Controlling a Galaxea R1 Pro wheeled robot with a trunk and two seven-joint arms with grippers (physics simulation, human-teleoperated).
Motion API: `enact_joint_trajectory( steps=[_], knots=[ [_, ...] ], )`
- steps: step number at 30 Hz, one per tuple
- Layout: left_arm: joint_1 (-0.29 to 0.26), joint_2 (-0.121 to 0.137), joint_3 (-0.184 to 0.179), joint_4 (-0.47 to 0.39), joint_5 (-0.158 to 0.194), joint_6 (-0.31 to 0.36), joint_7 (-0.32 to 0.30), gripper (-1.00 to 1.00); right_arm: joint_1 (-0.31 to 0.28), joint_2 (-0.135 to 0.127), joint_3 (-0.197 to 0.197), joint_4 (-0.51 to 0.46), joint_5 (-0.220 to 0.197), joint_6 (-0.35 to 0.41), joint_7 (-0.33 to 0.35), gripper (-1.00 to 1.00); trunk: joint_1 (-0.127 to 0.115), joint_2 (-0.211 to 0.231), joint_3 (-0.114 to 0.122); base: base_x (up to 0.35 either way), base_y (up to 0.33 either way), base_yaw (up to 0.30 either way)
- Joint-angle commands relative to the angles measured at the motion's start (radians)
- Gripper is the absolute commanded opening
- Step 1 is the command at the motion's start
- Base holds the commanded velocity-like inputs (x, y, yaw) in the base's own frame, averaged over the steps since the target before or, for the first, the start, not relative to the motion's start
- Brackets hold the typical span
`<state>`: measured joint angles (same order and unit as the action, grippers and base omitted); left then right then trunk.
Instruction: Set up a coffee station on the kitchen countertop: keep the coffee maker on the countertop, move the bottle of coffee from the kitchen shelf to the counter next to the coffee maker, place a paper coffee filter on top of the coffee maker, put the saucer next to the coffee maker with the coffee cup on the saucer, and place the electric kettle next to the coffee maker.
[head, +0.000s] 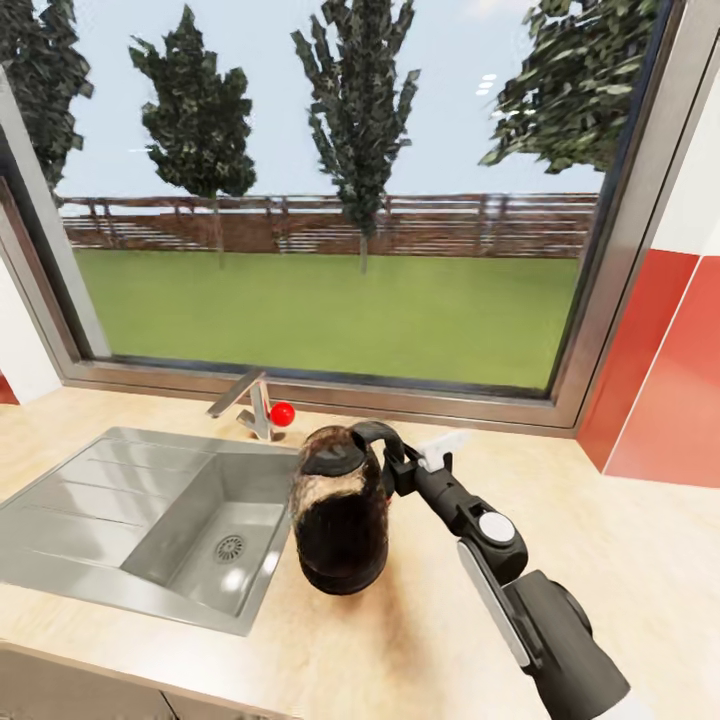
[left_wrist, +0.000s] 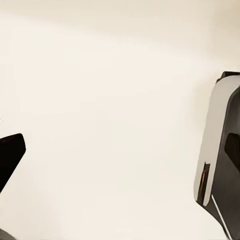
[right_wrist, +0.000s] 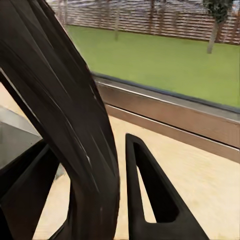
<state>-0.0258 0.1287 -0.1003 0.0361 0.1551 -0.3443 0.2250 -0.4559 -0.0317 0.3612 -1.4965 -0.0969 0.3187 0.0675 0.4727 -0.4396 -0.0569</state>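
Observation:
The electric kettle (head: 340, 520), rounded and smoky with a black lid and loop handle, is held up over the tan kitchen countertop (head: 620, 560) just right of the sink. My right gripper (head: 395, 465) reaches in from the right and is shut on the kettle's handle (right_wrist: 75, 125), which runs between its two fingers (right_wrist: 150, 195) in the right wrist view. A thin white pointed piece (head: 446, 447) is part of the gripper. One dark finger (left_wrist: 10, 155) of my left gripper shows far to one side, with a wide bare gap beside it.
A steel sink (head: 70, 520) with a drainboard is set into the worktop at the left, with a tap and a red knob (head: 282, 414) behind it. A large window (head: 330, 200) runs along the back, and a red and white wall (head: 670, 370) closes the right.

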Motion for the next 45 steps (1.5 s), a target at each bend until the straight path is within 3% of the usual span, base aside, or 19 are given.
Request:
enact_joint_trajectory(
  steps=[1,18,26,45],
  knots=[
    [-0.002,-0.001,-0.008,0.004,0.01,-0.007,0.0,1.0,-0.001,0.0,0.003,-0.002,-0.01,0.005,-0.002,-1.0,0.0,-0.002,-0.002,-0.208,0.194,0.0],
    [-0.002,-0.001,-0.004,0.004,0.011,-0.005,0.002,1.0,-0.001,0.0,0.007,-0.004,-0.014,0.003,0.0,-1.0,0.0,-0.002,-0.002,-0.056,0.241,0.012],
    [-0.002,-0.001,-0.004,0.004,0.011,-0.005,0.002,1.0,-0.001,0.0,0.007,-0.003,-0.014,0.003,0.0,-1.0,0.0,-0.002,0.002,0.0,0.295,0.24],
    [-0.002,-0.001,-0.004,0.004,0.011,-0.005,0.002,1.0,-0.001,-0.001,0.007,0.002,-0.014,0.003,0.0,-1.0,0.0,-0.002,0.017,0.027,0.067,0.253]
  ],
)
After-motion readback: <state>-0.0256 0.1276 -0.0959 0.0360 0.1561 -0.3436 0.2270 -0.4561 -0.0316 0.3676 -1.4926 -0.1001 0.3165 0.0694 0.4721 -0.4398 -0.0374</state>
